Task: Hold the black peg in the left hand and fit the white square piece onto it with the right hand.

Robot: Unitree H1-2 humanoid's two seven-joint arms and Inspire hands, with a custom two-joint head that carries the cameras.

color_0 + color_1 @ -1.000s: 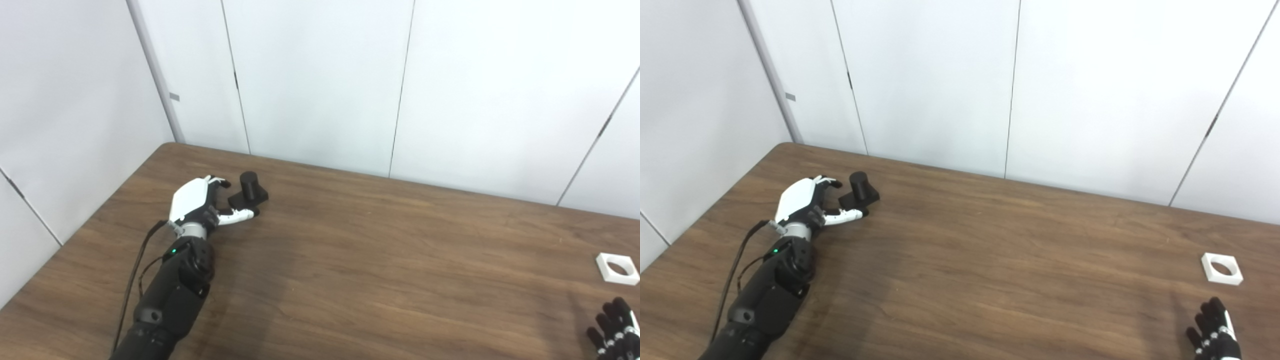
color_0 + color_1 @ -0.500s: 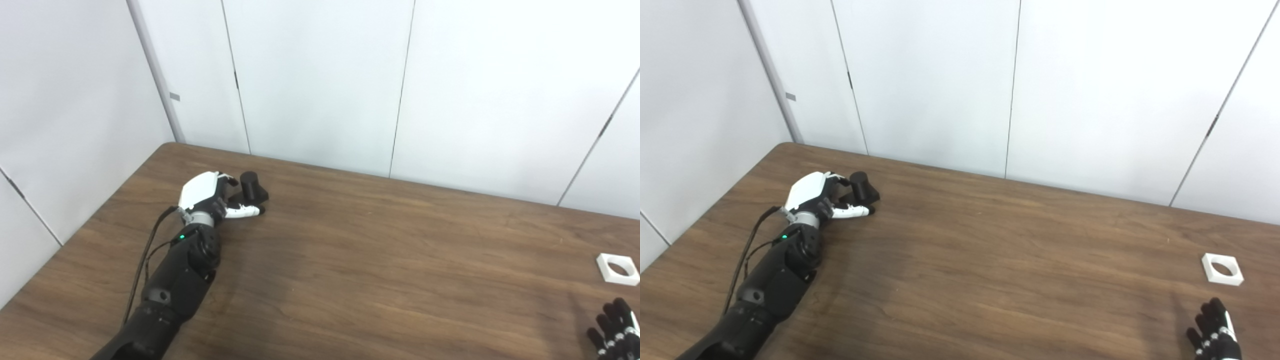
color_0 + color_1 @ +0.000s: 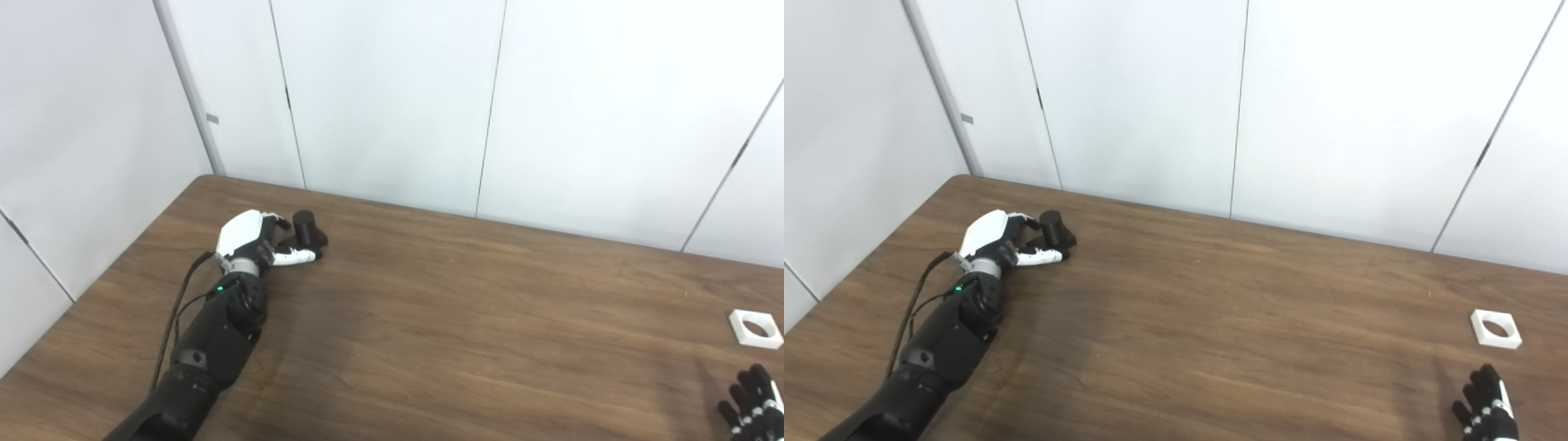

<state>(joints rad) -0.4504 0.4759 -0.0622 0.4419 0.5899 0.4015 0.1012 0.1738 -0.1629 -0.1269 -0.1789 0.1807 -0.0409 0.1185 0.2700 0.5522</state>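
Two hands, far apart. Left hand [image 3: 254,239] at frame's left, fingers curled round the black peg [image 3: 306,229], grip not yet firm; peg sits just right of palm. Right hand [image 3: 1485,407] bottom right, fingers spread, empty; white square piece [image 3: 1496,329] lies just above it.

A brown wooden table [image 3: 465,331] stands against white wall panels [image 3: 392,98] split by thin vertical seams.
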